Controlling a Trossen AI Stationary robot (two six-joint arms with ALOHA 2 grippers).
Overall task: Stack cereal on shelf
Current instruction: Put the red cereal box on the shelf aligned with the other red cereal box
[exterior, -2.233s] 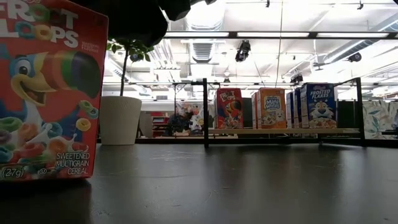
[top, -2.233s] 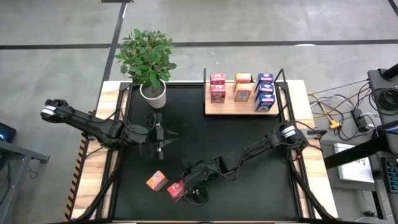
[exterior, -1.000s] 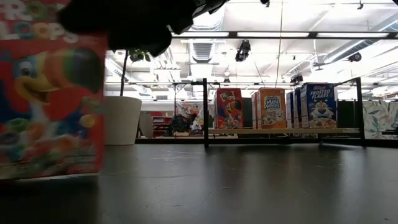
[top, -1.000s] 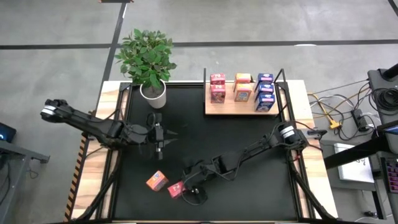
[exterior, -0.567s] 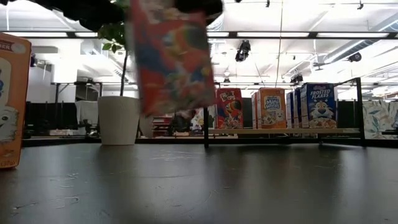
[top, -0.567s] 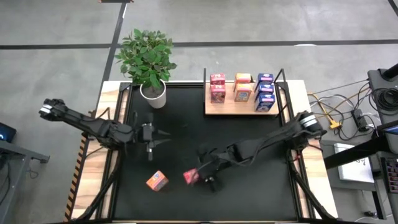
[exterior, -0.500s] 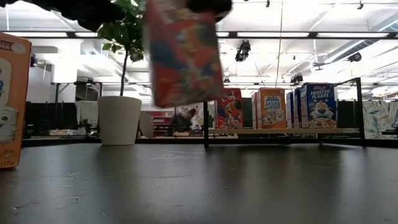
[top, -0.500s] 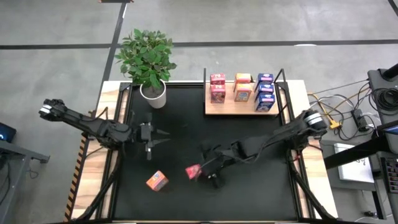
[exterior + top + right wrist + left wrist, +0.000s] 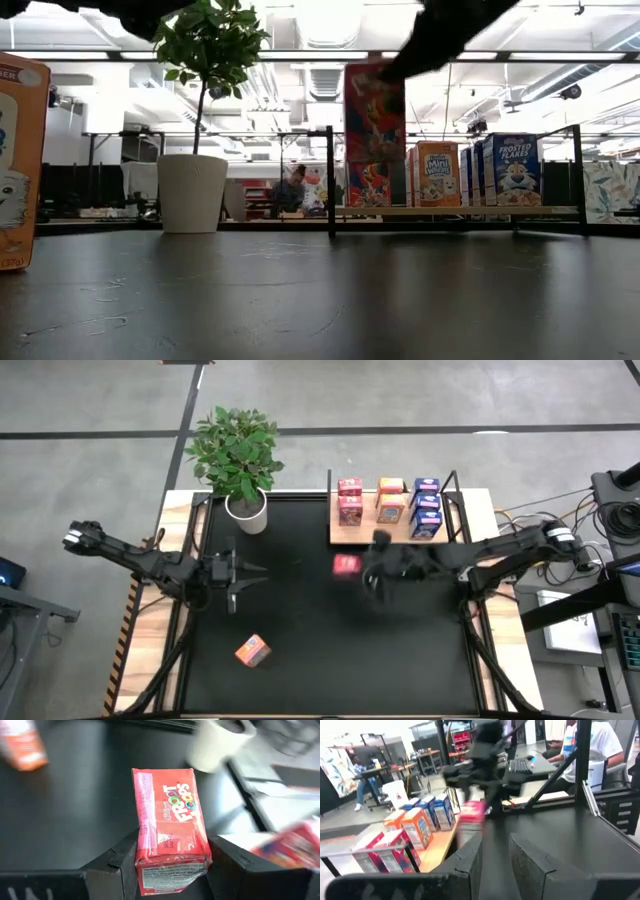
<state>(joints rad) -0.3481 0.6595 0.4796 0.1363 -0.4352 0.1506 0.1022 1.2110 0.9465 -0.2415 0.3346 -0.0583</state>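
Observation:
My right gripper is shut on a red cereal box, in the air just in front of the shelf. The low view shows the box upright. The light-wood shelf holds two red, two orange and three blue boxes. One orange box stands on the black tabletop near the front. My left gripper is open and empty at the table's left, pointing toward the right. My right gripper pinches the red box between its two fingers, one on each broad face, at the box's upper end. The fingers slant down from the table's right side. The box is lifted clear of the table and hangs upright.
A potted plant in a white pot stands at the far left corner. Black shelf posts rise at the shelf's ends. A person sits at a desk beyond the table.
My right gripper has lifted the red box off the table near the front and carried it up and toward the far right, up to the shelf's front; the box is now clear of the table. My left gripper has drawn back a little toward the table's left edge.

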